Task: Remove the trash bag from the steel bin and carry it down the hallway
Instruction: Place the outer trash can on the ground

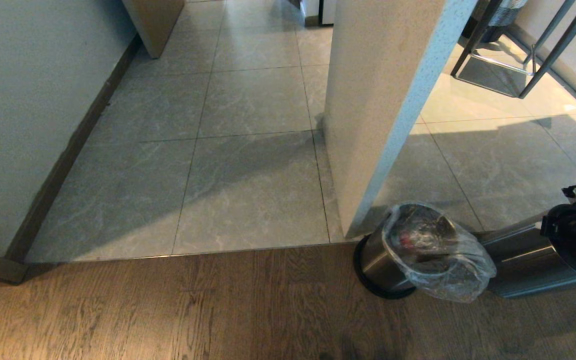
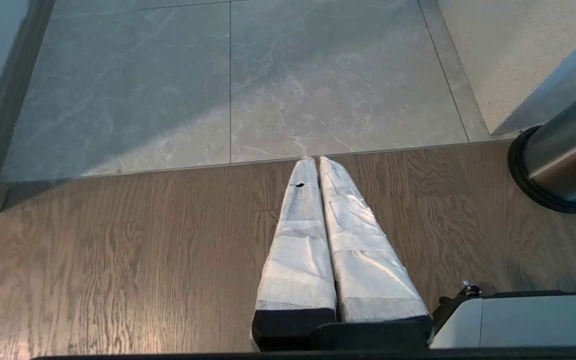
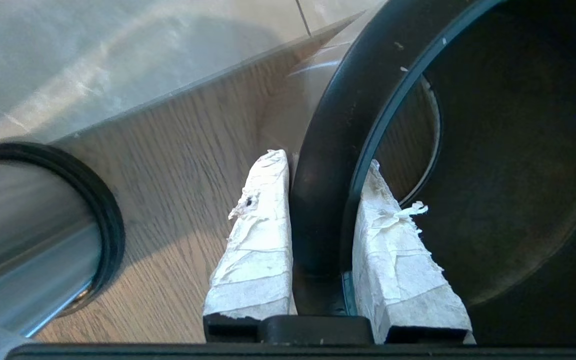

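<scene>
The steel bin [image 1: 380, 255] stands on the wood floor at a pillar's foot, its black base ring toward me. The clear crinkled trash bag [image 1: 438, 255] bulges from its top, with dark and reddish scraps showing through. To its right lies a second brushed-steel cylinder [image 1: 518, 265]. My right gripper [image 3: 325, 157] is shut on that cylinder's thick black rim [image 3: 328, 100], and the bin's steel side [image 3: 23, 250] shows beside it. My right arm [image 1: 575, 225] enters at the right edge. My left gripper [image 2: 316, 159] hangs shut and empty over the wood, left of the bin [image 2: 563, 145].
The hallway's grey marble-look tiles [image 1: 253, 150] begin just past the wood planks [image 1: 168, 310]. A pale wall with a dark baseboard [image 1: 68, 160] runs along the left. A pale pillar [image 1: 383, 100] stands right of the passage. Metal stool legs [image 1: 518, 50] stand at the far right.
</scene>
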Tool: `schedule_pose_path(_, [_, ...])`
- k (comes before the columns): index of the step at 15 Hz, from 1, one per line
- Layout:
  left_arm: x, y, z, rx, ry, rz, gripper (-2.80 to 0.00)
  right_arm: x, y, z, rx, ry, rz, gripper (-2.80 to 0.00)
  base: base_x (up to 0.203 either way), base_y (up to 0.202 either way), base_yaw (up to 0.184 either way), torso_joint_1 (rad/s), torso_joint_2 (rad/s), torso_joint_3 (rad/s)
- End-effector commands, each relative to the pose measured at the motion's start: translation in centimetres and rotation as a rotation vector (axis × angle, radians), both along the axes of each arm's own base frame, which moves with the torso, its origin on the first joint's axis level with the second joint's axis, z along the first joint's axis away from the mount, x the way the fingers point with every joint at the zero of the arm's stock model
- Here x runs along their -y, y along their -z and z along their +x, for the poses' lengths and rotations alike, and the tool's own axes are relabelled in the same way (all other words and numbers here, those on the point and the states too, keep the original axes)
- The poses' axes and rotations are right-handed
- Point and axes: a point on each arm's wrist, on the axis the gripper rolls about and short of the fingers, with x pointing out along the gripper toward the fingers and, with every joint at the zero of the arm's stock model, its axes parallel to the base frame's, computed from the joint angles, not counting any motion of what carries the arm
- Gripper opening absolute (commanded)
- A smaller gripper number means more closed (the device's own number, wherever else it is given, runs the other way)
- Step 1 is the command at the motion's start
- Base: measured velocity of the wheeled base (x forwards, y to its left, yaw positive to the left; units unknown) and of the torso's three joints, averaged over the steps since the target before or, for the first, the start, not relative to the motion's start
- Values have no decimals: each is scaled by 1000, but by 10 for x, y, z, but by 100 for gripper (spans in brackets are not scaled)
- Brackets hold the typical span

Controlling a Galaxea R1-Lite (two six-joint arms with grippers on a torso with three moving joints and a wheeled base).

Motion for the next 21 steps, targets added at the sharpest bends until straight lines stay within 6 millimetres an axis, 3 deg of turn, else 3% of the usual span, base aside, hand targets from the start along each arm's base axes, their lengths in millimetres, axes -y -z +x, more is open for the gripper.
schedule_pose_path(1, [0,0,0,2,0,0,-280,-3,-7,-3,2,-11,-3,-280,0,0,0,0,0,0])
schedule_pose_path(6, [0,0,0,1,0,0,-280,-5,2,-6,-32,-17,-7,-280,0,0,0,0,0,0])
schedule_pose_path(9, [0,0,0,0,0,0,-280,-6,-6,-7,-16,-30,-21,-280,0,0,0,0,0,0])
schedule_pose_path(17, [0,0,0,0,0,0,-280,-4,9,-2,-50,-59,-25,-280,0,0,0,0,0,0])
schedule_pose_path(18, [0,0,0,1,0,0,-280,-4,9,-2,-55,-74,-46,-87,0,0,0,0,0,0])
schedule_pose_path(19, [0,0,0,0,0,0,-280,-5,10,-4,-67,-84,-53,0,0,0,0,0,0,0])
schedule_pose_path(21, [0,0,0,2,0,0,-280,-5,6,-3,-61,-84,-57,0,0,0,0,0,0,0])
